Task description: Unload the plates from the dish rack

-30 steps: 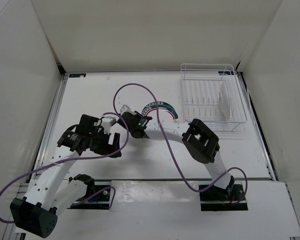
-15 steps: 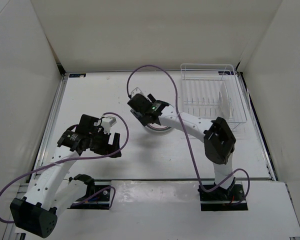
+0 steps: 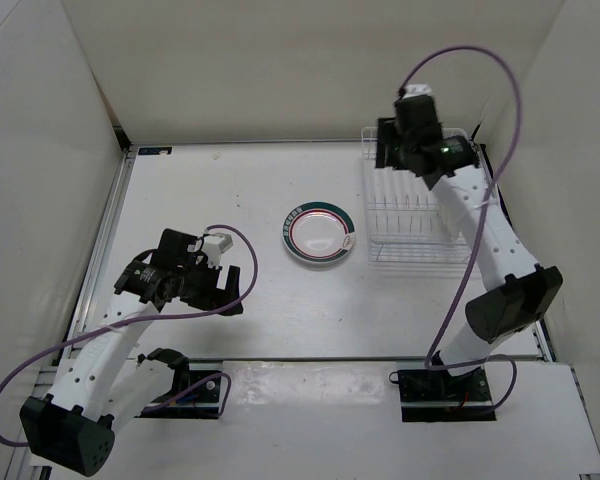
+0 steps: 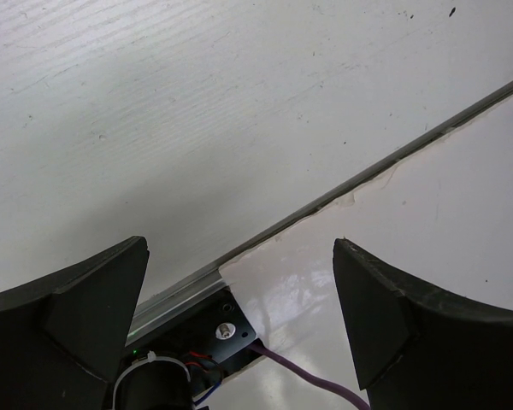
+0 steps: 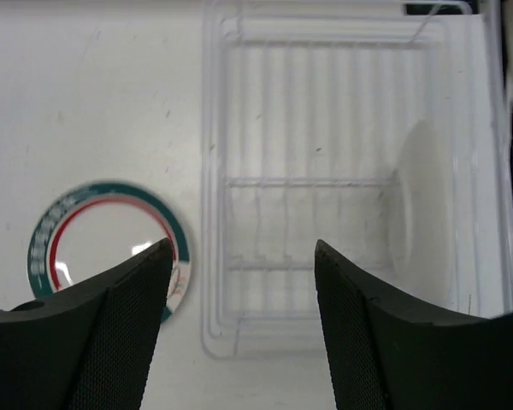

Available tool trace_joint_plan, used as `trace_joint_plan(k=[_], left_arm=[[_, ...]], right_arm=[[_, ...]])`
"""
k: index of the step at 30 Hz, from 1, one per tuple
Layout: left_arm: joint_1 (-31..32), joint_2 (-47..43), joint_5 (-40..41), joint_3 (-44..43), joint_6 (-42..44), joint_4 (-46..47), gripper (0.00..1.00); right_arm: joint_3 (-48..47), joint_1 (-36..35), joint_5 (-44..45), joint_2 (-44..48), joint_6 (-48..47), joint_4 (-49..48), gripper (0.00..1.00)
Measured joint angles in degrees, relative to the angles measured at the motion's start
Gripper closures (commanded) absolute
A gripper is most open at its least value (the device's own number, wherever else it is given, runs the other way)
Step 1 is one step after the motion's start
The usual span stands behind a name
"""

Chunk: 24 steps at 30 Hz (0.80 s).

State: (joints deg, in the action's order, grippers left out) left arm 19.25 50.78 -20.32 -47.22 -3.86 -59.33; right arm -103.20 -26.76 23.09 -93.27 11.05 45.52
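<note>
One plate (image 3: pixel 318 236), white with a green rim and a red inner ring, lies flat on the table left of the dish rack (image 3: pixel 400 232). My right gripper (image 3: pixel 400 155) hangs high over the rack's far left end, open and empty. In the right wrist view its open jaws (image 5: pixel 239 248) frame the white wire dish rack (image 5: pixel 214 171). A pale plate (image 5: pixel 415 205) stands on edge in the rack's right part. The flat plate (image 5: pixel 103 243) shows at the left, partly behind a finger. My left gripper (image 3: pixel 232 290) rests open and empty over the near left of the table.
White walls close in the table on the left, back and right. A metal strip (image 4: pixel 274 231) runs along the near table edge, with the left arm's black base mount (image 4: pixel 227 329) and a purple cable (image 4: pixel 308 389) below it. The rack stands against the back right corner.
The right gripper opened and left the plate flat on the table centre. The right arm then lifted and swung to the back right, above the dish rack. The left arm has not moved.
</note>
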Motion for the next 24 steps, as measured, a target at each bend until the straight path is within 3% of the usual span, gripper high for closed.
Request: trace_joint_plan(k=[6, 12, 19, 22, 24], left_arm=[[0.00, -0.13, -0.09, 0.00, 0.00, 0.02, 0.00], [0.00, -0.66, -0.20, 0.00, 0.02, 0.00, 0.00], [0.00, -0.66, -0.31, 0.00, 0.02, 0.02, 0.00], [0.00, -0.66, -0.33, 0.00, 0.02, 0.04, 0.00], [0.00, -0.66, -0.33, 0.00, 0.02, 0.02, 0.00]], right_arm=[[-4.87, 13.99, -2.67, -1.22, 1.97, -0.24, 0.39], [-5.35, 24.06, -5.60, -9.05, 3.37, -0.55, 0.44], [-5.35, 27.34, -8.39, -15.06, 3.26, -0.46, 0.51], [-4.96, 28.09, -9.44, -15.89, 3.28, -0.72, 0.62], [-3.76, 28.94, -10.19, -15.96, 3.56, -1.03, 0.64]])
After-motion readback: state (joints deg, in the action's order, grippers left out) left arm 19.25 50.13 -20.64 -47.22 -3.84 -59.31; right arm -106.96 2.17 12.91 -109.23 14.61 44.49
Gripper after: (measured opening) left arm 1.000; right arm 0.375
